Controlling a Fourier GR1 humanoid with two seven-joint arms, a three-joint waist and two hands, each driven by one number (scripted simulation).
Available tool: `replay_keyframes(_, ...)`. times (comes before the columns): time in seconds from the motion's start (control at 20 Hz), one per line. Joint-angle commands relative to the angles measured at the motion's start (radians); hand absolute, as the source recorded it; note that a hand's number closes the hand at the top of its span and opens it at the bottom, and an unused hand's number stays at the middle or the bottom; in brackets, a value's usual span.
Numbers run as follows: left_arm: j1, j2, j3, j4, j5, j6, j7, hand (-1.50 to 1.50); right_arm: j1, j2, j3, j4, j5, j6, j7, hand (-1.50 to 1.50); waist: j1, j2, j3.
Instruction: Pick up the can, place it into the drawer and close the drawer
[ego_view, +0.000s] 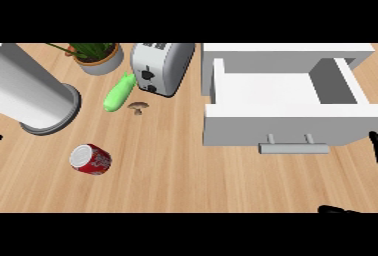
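Head view: you see the can (91, 159) standing upright, far left on the desk (184, 170).
Right hand (338, 210): only a sliver; fingers, cannot tell.
Nearer hand: cannot tell.

Light wood-grain counter (192, 175), matt white drawer (280, 125), glossy red can (91, 159), shiny metal toaster (162, 67)

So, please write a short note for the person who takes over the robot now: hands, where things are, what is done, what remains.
Hands: only dark fingertips of the right hand show at the lower right edge; its state cannot be told. Left hand is not in view.
Things: the red can stands upright on the counter, left of the drawer, which stands open.
Done: nothing yet.
Left: pick up the can, put it in the drawer, close the drawer.
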Motion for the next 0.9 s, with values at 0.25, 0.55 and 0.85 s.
replay_keyframes(0.25,-0.024,0.087,0.084,0.135,0.181,-0.081,0.107,-1.50,-0.014,-0.041,-0.101,0.032,-0.078,0.070,0.007,-1.50,0.000,0.001,0.000)
replay_keyframes(0.55,-0.005,0.103,0.026,0.180,0.341,-0.032,0.206,-1.50,0.101,-0.037,-0.184,-0.009,-0.195,0.157,-0.030,-1.50,-0.005,0.000,0.000)
replay_keyframes(0.85,-0.069,0.105,-0.028,0.190,0.409,0.052,0.317,-1.50,0.145,-0.021,-0.199,0.022,-0.177,0.239,-0.092,-1.50,-0.005,0.001,0.000)
